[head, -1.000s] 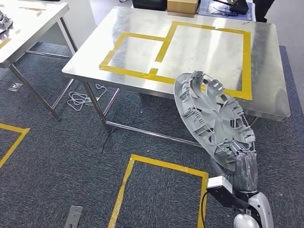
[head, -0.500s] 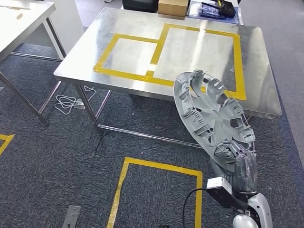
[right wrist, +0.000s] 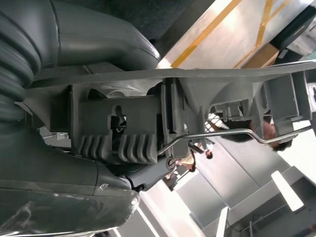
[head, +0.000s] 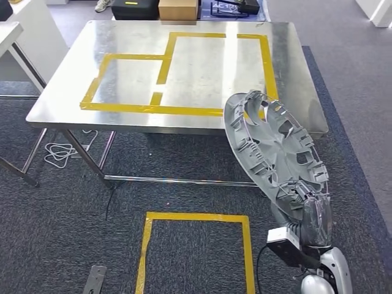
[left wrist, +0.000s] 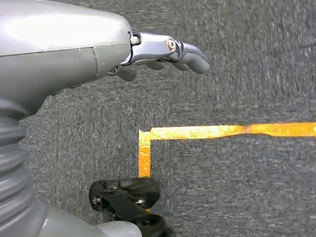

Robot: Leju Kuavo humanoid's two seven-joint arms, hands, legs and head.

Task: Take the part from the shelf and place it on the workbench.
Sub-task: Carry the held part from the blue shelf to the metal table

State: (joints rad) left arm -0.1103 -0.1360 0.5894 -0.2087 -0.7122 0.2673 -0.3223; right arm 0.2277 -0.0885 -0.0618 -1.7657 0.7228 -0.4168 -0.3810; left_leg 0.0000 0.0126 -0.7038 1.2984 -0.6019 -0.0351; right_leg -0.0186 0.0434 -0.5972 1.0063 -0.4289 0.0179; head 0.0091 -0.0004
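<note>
The part is a grey plastic wheel cover (head: 272, 150), round and ribbed, tilted on edge at the lower right of the head view. My right hand (head: 314, 217) grips its lower rim, and the right wrist view shows the rim (right wrist: 178, 128) clamped between the thumb and fingers. The steel workbench (head: 69, 98) with yellow taped rectangles stands ahead, and the cover's top edge overlaps its near right corner in the picture. My left hand (left wrist: 164, 52) hangs over the carpet with fingers stretched out and nothing in it.
A yellow taped square (head: 194, 217) marks the dark carpet in front of the bench. A white cable (head: 60, 152) lies under the bench's left side. Boxes and a black case (head: 134, 8) sit behind it. A second table's corner (head: 9, 30) shows at far left.
The whole scene has shifted left and the bench now sits squarer and more central, so the camera has turned. The wheel cover stays in my right hand in the same pose.
</note>
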